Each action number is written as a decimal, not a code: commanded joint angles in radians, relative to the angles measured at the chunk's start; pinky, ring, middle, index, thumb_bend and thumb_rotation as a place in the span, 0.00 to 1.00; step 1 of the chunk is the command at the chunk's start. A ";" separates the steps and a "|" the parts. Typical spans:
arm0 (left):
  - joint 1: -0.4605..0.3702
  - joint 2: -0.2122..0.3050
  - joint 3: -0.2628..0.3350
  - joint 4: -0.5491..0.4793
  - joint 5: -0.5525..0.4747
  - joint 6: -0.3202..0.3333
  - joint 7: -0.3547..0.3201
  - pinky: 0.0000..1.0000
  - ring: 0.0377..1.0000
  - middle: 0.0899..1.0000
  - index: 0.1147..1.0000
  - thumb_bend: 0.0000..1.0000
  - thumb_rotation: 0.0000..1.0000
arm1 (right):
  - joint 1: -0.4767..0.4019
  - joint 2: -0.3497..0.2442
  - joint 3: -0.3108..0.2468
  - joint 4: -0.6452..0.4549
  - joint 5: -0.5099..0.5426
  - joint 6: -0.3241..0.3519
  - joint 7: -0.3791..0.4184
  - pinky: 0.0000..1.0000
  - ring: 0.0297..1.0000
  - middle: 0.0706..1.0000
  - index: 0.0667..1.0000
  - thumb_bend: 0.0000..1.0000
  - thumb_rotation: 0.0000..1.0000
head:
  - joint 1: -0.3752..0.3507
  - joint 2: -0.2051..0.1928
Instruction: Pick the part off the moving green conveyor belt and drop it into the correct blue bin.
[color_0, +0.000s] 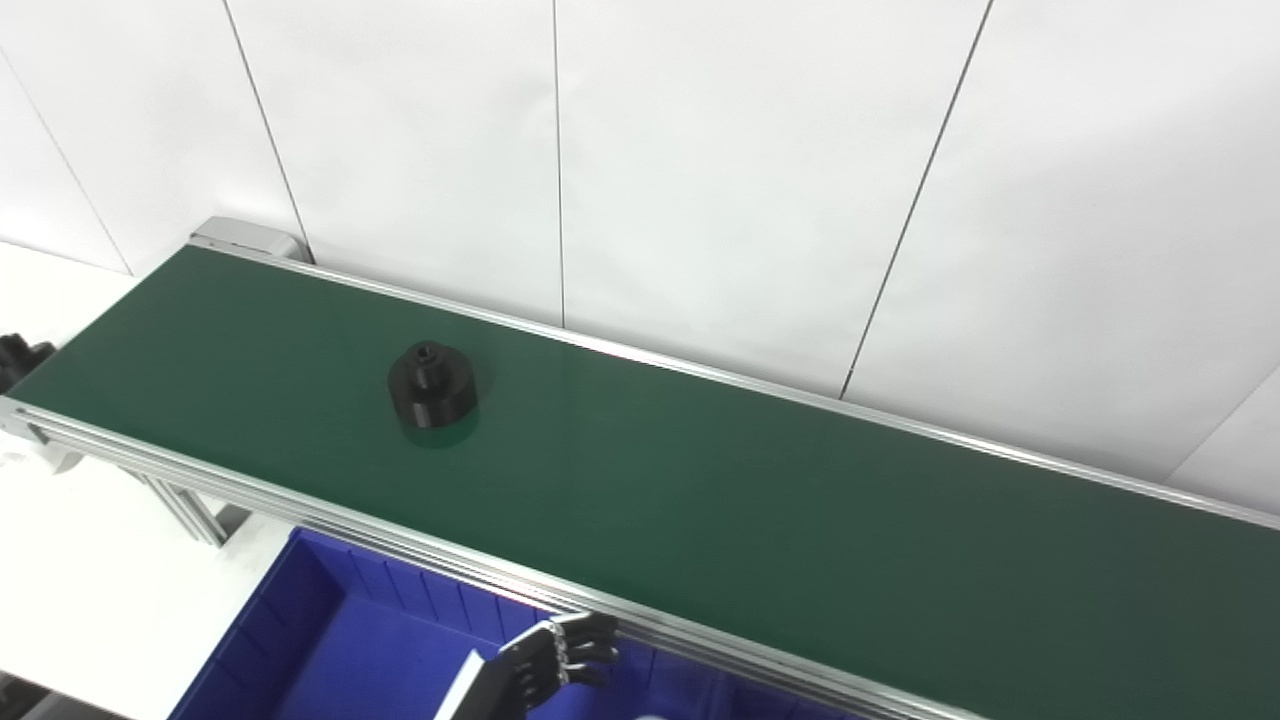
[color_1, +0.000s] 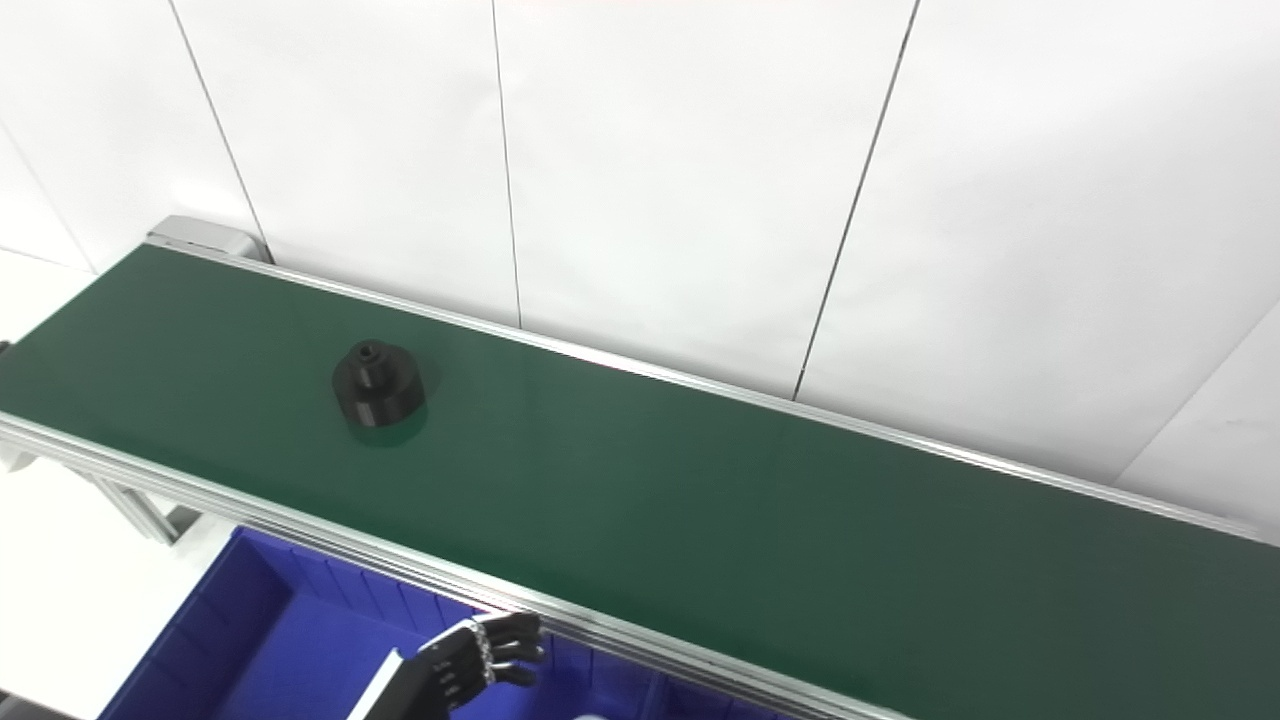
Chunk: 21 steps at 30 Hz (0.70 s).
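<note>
The black part (color_0: 432, 384) sits on the green belt (color_0: 700, 480), far and left of the left hand (color_0: 560, 655), which hangs over the blue bin (color_0: 330, 630), fingers curled, holding nothing

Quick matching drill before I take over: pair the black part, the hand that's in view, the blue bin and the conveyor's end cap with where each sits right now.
Things:
1. black round part
2. left hand
3. blue bin
4. silver end cap

Places:
A. far-left end of the green belt, by the wall
B. over the bin, below the near rail
C. standing on the belt, left of middle
D. under the belt's near edge

Pairs: 1-C, 2-B, 3-D, 4-A
</note>
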 joint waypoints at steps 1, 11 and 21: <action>-0.010 0.016 -0.022 -0.024 0.013 -0.036 0.041 0.65 0.72 0.74 0.69 0.86 0.43 | 0.005 -0.004 0.008 -0.066 0.003 -0.060 -0.024 0.96 0.95 0.96 1.00 0.78 0.42 | -0.002 0.002; -0.043 0.132 -0.177 -0.015 0.062 -0.036 0.247 0.65 0.72 0.73 0.69 0.84 0.41 | -0.051 0.010 -0.030 -0.270 -0.008 -0.035 -0.013 1.00 0.98 0.96 1.00 0.80 0.41 | -0.076 0.020; -0.088 0.219 -0.270 0.000 0.021 -0.036 0.305 0.67 0.74 0.75 0.72 0.80 0.38 | -0.279 0.019 -0.089 -0.413 -0.128 0.213 0.104 0.80 0.89 0.91 0.94 0.82 0.53 | -0.225 0.071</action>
